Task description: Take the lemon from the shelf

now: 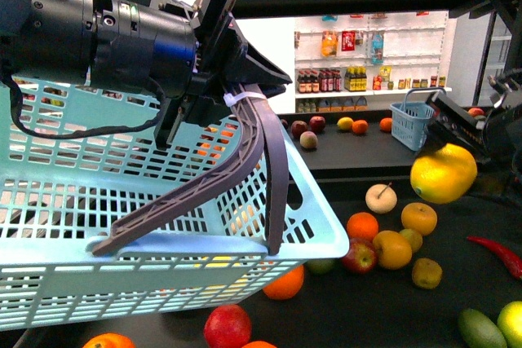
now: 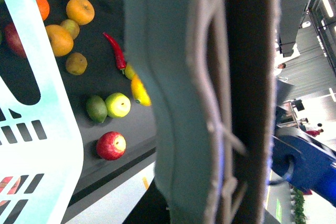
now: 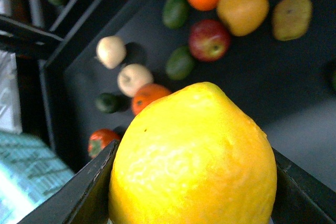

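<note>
The lemon (image 1: 443, 173), bright yellow with a nubbed end, hangs in the air above the shelf (image 1: 465, 279), a black rack of dark trays full of fruit. My right gripper (image 1: 453, 146) is shut on it. In the right wrist view the lemon (image 3: 194, 156) fills the space between the two dark fingers (image 3: 79, 195). My left gripper (image 1: 220, 63) is shut on the grey basket handle (image 1: 245, 144) and holds the turquoise basket (image 1: 98, 201) up at the left. In the left wrist view the handle (image 2: 210, 103) blocks most of the picture.
Oranges (image 1: 362, 226), apples (image 1: 359, 256) and a red chili (image 1: 497, 254) lie on the near tray below the lemon. A small blue basket (image 1: 410, 124) stands on the far tray. White shelves with bottles (image 1: 359, 63) are behind it.
</note>
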Robot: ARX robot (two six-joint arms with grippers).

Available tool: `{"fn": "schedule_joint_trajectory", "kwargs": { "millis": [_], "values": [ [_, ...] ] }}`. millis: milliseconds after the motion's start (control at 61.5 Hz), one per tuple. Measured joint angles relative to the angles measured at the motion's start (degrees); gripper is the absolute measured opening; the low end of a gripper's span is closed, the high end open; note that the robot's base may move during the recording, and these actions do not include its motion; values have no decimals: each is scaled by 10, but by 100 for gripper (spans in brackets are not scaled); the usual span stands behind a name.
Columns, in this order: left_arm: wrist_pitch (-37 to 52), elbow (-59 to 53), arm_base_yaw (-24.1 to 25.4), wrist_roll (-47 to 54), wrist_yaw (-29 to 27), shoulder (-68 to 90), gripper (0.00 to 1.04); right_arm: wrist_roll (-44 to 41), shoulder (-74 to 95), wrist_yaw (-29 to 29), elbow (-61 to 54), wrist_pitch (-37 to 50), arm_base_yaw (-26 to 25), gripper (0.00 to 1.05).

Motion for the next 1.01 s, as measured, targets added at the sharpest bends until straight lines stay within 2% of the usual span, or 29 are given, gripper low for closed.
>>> {"fn": "schedule_joint_trajectory", "kwargs": {
  "millis": [195, 471, 731, 1007],
  "values": [
    [0, 0, 0, 0, 0, 0, 8, 18, -110, -23, -50, -5, 78, 71],
    [0, 0, 0, 0, 0, 0, 8, 39, -131, -9, -91, -3, 154, 71],
    [0, 0, 0, 0, 0, 0, 8, 43, -131, 12, -106, 16, 200, 71],
    [0, 0, 0, 0, 0, 0, 7, 42, -114, 46, -113, 45, 224, 71]
  ]
}}
